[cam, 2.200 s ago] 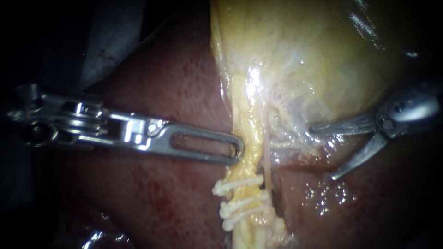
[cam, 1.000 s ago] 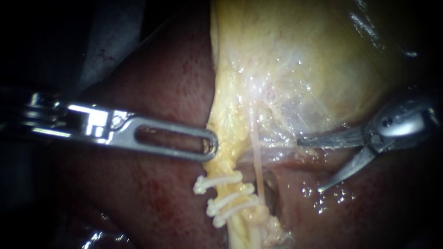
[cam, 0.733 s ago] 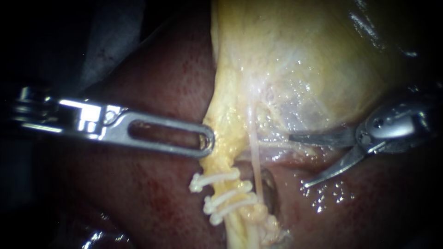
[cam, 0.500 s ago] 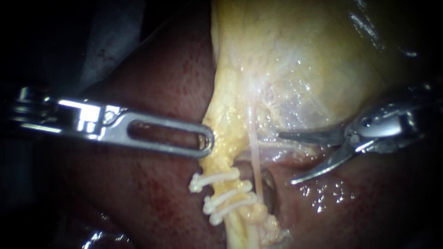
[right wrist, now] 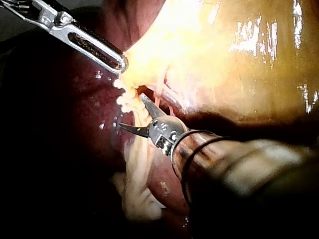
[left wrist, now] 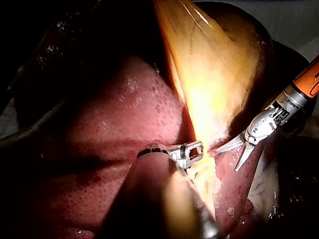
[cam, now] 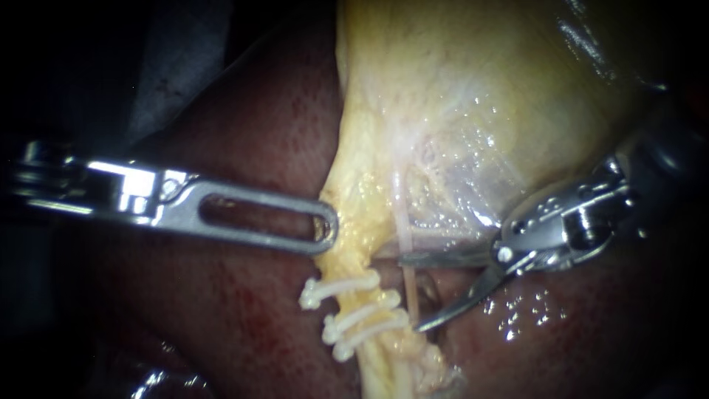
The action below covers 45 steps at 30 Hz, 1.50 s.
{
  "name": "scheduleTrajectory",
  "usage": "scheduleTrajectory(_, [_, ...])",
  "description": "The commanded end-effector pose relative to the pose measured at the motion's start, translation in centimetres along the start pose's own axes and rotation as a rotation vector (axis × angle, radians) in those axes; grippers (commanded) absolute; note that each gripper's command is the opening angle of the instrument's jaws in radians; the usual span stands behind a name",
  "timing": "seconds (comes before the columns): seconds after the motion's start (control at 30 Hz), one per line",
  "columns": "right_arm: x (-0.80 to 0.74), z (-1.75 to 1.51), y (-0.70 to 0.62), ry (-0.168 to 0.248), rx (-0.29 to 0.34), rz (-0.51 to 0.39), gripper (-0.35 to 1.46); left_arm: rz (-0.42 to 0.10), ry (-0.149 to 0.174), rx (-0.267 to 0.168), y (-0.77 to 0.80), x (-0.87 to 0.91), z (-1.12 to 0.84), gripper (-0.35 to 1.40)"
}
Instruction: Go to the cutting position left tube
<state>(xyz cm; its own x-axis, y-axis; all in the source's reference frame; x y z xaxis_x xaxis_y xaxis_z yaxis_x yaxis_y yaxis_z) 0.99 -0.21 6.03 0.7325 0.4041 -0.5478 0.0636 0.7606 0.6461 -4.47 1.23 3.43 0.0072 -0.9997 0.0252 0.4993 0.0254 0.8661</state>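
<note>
From the right, the slim steel right instrument (cam: 408,292) reaches in with its two curved blades spread wide. The upper blade lies across the thin pale tube (cam: 402,229) and the lower tip sits just right of it, so that strand seems to stand between the blades.

The left tube (cam: 371,301), the thicker yellow strand crossed by three white plastic clips (cam: 347,287), lies just left of the blade tips. It hangs below the yellow-green gallbladder (cam: 480,89) and rests against the dark red liver (cam: 244,318).

The left instrument (cam: 325,230), steel with a slotted jaw, pinches the yellow fatty tissue (cam: 347,244) just above the clips.

To my eye the worry is the thin strand: closing here would cut the wrong one. Pushing further left, a blade tip could snag a clip and drag it loose, or settle outside the clips instead of between them. The lower tip points down at the liver and could gouge it. If the pinch slips, the strand could spring back toward the blades.
</note>
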Motion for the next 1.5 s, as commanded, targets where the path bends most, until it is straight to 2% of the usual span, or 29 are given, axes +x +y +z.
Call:
scheduleTrajectory(0.03, [0.01, 0.01, 0.00, -0.010, -0.005, 0.002, 0.99, -0.001, 0.002, 0.001, -0.01, 0.00, 0.00, -0.35])
scheduleTrajectory(0.17, [0.06, 0.05, 0.01, -0.026, -0.010, 0.006, 0.96, 0.004, 0.004, 0.002, -0.02, 0.01, 0.01, -0.35])
scheduleTrajectory(0.4, [0.10, 0.10, 0.02, -0.032, -0.011, 0.009, 0.96, 0.004, 0.005, 0.003, -0.04, 0.02, 0.01, -0.35])
scheduleTrajectory(0.97, [0.07, 0.32, 0.00, -0.042, 0.000, -0.003, 0.94, 0.008, 0.003, 0.005, -0.08, 0.04, 0.03, -0.35])
scheduleTrajectory(1.33, [0.09, 0.43, 0.01, -0.049, 0.008, -0.012, 0.87, 0.007, 0.004, 0.009, -0.08, 0.03, 0.04, -0.35])
scheduleTrajectory(1.5, [0.08, 0.51, 0.01, -0.052, 0.012, -0.022, 0.79, 0.007, 0.005, 0.010, -0.08, 0.03, 0.05, -0.35])
